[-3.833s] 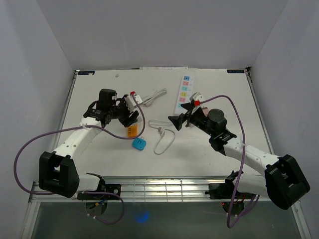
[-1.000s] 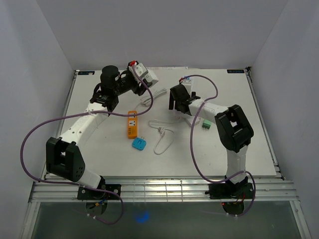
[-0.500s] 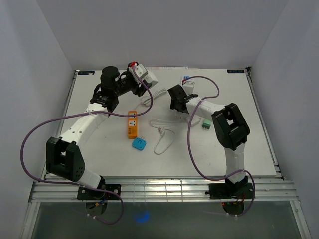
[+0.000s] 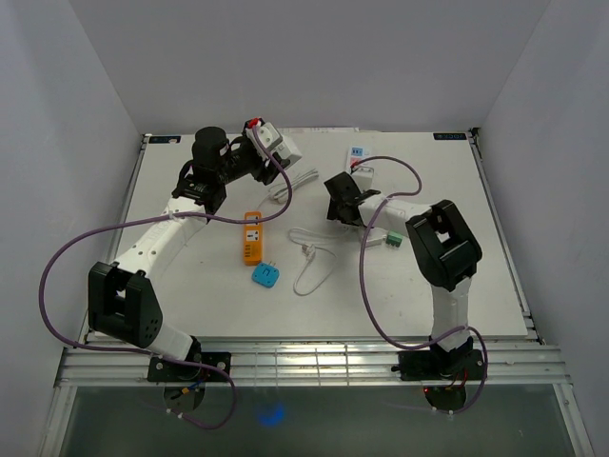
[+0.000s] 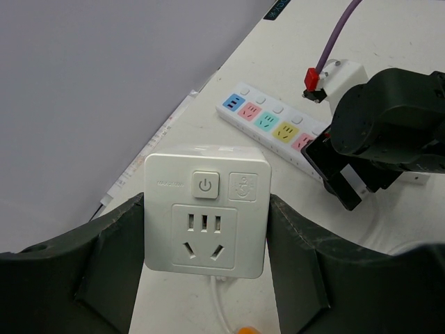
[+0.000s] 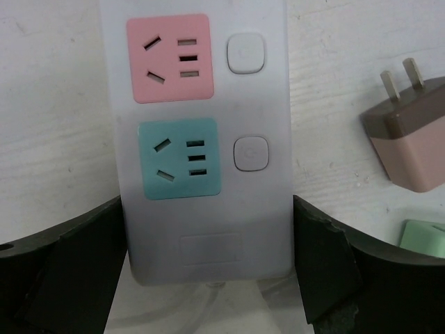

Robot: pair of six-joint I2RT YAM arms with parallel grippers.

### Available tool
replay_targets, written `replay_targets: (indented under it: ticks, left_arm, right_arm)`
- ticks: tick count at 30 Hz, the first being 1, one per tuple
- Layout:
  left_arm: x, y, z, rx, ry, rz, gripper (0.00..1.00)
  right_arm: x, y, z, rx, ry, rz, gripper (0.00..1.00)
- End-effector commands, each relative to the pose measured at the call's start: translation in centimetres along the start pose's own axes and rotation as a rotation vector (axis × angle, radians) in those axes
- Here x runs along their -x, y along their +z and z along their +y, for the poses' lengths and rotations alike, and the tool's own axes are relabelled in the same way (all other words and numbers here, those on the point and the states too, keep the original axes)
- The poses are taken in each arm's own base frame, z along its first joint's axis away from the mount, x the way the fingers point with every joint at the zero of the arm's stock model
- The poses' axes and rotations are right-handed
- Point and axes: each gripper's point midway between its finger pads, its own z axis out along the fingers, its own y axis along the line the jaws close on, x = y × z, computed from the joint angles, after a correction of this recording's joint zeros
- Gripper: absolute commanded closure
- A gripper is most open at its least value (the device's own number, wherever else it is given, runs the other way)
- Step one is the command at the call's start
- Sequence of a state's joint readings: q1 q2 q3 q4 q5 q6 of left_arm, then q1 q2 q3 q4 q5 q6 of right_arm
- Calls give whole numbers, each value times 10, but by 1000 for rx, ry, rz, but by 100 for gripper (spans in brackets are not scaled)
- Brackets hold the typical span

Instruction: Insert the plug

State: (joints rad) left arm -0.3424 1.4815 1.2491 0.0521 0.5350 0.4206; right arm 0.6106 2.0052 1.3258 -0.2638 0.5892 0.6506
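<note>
The white socket adapter (image 5: 206,219) I hold looks smooth, matt plastic; the power strip (image 6: 201,139) satin plastic; the brown plug (image 6: 410,149) has bare metal prongs; the tabletop (image 6: 334,83) faintly grainy.

Light: bright, even, diffuse light is coming from overhead.
Shadows: soft, faint ones are falling on the table (image 4: 495,276).
Focus: wrist views are rendering close surfaces crisply.

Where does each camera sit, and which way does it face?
Top external: above and behind the arm bases, looking down on the table; both arms show whole.
Left wrist: on the raised left arm, facing obliquely across the table; its fingers flank the white socket block.
Right wrist: low, facing obliquely down; its fingers straddle the power strip.
Shared: both wrist views show the power strip.
</note>
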Motion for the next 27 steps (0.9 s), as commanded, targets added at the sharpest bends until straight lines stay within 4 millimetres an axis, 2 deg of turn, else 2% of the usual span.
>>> replay_targets:
  ticks: [1,4,5,7,8,10,12,13,15,16,17,18,19,22,23,24,27]
  left_arm:
    - [20,-9,0,5,30,-45,100]
    - [18,-7,-1,-7,26,-41,100]
    - [17,-6,-2,-11,26,-40,100]
    - [15,-4,-3,-20,20,-37,100]
    - [14,-4,-3,-22,19,-34,100]
    - [13,-3,-5,-31,17,-33,100]
    - [12,-2,-6,-39,15,-33,100]
    - [9,0,-9,-53,9,-29,100]
    - [5,2,-12,-73,0,-20,100]
    - [3,5,-14,-90,-8,-17,100]
    - [0,6,-16,-100,-16,-10,100]
    - [-2,7,-18,-106,-19,-7,100]
    - [-4,8,-20,-114,-25,-4,100]
    - [-7,12,-24,-131,-46,1,100]
    - [-8,14,-25,-136,-72,4,100]
    - [-8,15,-27,-142,-85,3,100]
    - [-17,18,-45,-204,-132,24,100]
  right_arm:
    - [11,-28,5,57,0,-35,16]
    - [0,-46,11,120,-33,-33,19]
    - [3,-57,14,150,-31,-44,20]
    - [-17,-66,16,182,-70,-20,22]
    - [-17,-75,17,202,-74,-27,23]
    - [-37,-85,16,221,-113,-1,23]
    - [-44,-100,17,263,-123,-1,23]
    - [-61,-105,15,271,-149,19,23]
    - [-70,-118,11,293,-158,28,23]
    - [-84,-121,7,294,-178,48,23]
    - [-86,-129,5,313,-180,45,23]
    - [-96,-135,5,337,-192,61,23]
    - [-112,-134,-5,335,-207,88,23]
    - [-131,-150,-7,417,-211,112,23]
    - [-143,-152,-17,424,-219,126,23]
    - [-151,-155,-18,444,-229,139,22]
    - [-165,-159,-29,457,-237,147,21]
